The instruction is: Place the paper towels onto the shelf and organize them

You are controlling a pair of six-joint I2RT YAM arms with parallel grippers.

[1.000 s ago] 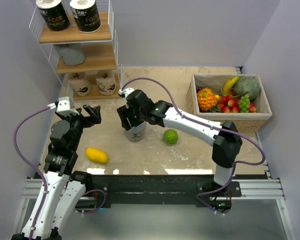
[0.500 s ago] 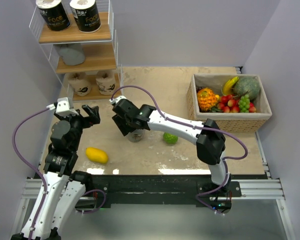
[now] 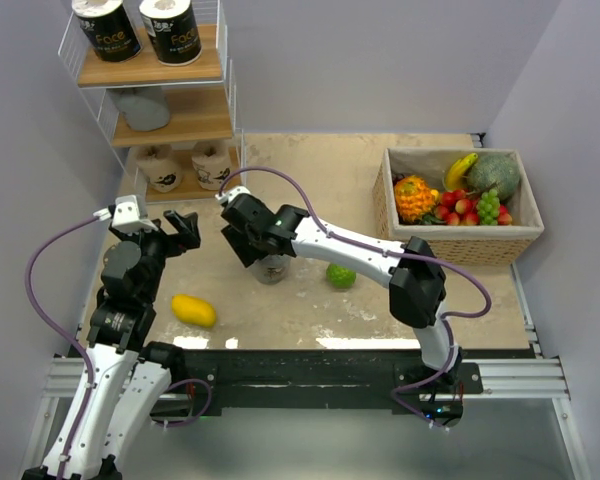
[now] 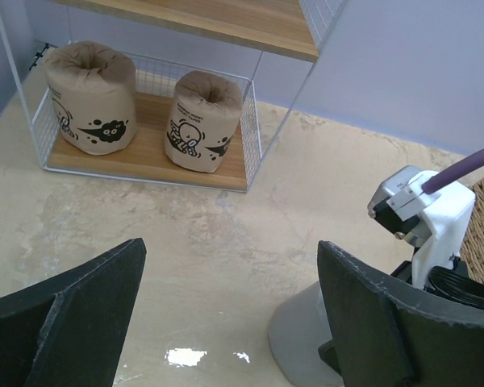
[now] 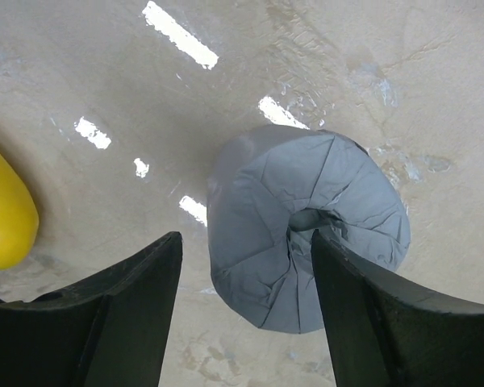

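You are nearly done. The three-board wooden shelf with the white wire frame (image 3: 205,118) stands at ten o'clock on the table. On its top board stand two black-wrapped paper towel rolls with white ends (image 3: 106,30). On the middle board lies one grey roll (image 3: 140,108), with room beside it at its three o'clock. On the bottom board stand two tan rolls (image 4: 91,97).

One roll is left. The last grey paper towel roll (image 5: 306,218) stands on the table near the middle, with its hole facing up. The round green fruit (image 3: 341,275) is near it at three o'clock, and the yellow oval fruit (image 3: 193,310) is at eight o'clock.

Your right gripper (image 5: 246,242) hangs over this roll with its fingers apart, one over its hole and one outside its edge. It does not look clamped yet. Your left gripper (image 4: 230,322) is spread wide and holds nothing.

I think you must grab this roll and put it by the other grey one.

The black rolls say "Face" in white letters. The tan rolls have a black cartoon drawing and tiny words, too small to read.
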